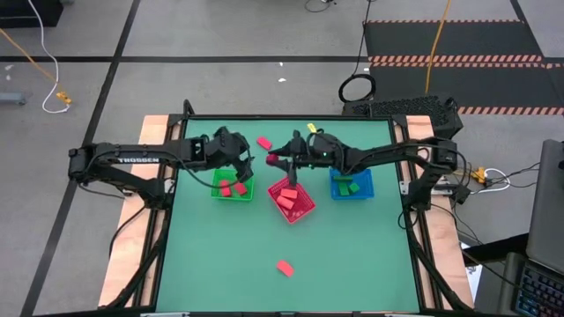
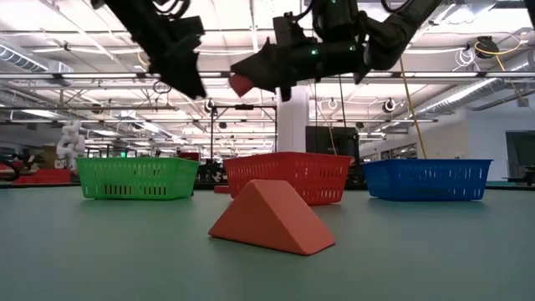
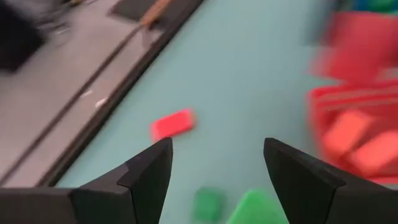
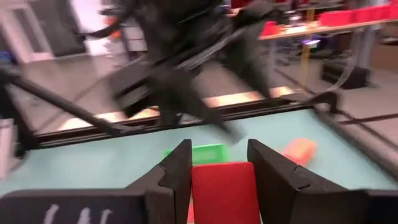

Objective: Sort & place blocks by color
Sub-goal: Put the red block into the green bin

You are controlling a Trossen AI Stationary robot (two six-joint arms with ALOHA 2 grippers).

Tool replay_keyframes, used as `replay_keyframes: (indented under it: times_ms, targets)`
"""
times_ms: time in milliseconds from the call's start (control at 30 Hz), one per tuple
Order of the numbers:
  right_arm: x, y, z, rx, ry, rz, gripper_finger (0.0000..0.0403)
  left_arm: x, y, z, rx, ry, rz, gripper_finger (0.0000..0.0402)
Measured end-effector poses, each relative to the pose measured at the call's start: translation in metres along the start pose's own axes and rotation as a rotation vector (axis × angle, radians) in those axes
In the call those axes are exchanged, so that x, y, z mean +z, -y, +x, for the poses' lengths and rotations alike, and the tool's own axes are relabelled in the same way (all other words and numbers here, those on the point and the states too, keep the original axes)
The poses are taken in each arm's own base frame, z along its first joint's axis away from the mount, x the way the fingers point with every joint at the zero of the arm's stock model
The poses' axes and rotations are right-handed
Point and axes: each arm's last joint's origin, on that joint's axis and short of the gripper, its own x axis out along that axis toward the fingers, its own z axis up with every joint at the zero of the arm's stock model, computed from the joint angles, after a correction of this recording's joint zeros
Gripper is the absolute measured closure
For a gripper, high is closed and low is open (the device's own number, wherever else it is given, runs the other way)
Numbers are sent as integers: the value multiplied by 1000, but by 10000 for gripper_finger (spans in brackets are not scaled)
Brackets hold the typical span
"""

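A red block (image 4: 224,190) is gripped by the right hand (image 1: 275,160) above the counter (image 1: 352,255); the left hand (image 1: 242,169) is held open, empty, over the green basket (image 1: 217,187).

Red blocks (image 1: 288,201) in baskets, two (image 1: 285,267) loose on table

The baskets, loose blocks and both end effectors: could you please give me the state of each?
Left end effector: open, empty, above the green basket.
Right end effector: shut on a red block, raised.
Green basket: upright, holds red blocks.
Red basket: upright, holds red blocks.
Blue basket: upright, holds green blocks.
Wedge block and another red block: flat on the table, loose.
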Motion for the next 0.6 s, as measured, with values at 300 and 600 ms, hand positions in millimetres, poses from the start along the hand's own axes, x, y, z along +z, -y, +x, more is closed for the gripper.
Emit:
replay_keyframes:
  times_ms: [300,600]
  targets:
    - [-28,-12,49,126,-2,29,283,-6,-25,-40,195,58,-207,147]
    - [-41,-16,99,193,-98,40,283,-9,-17,-55,142,82,-189,147]
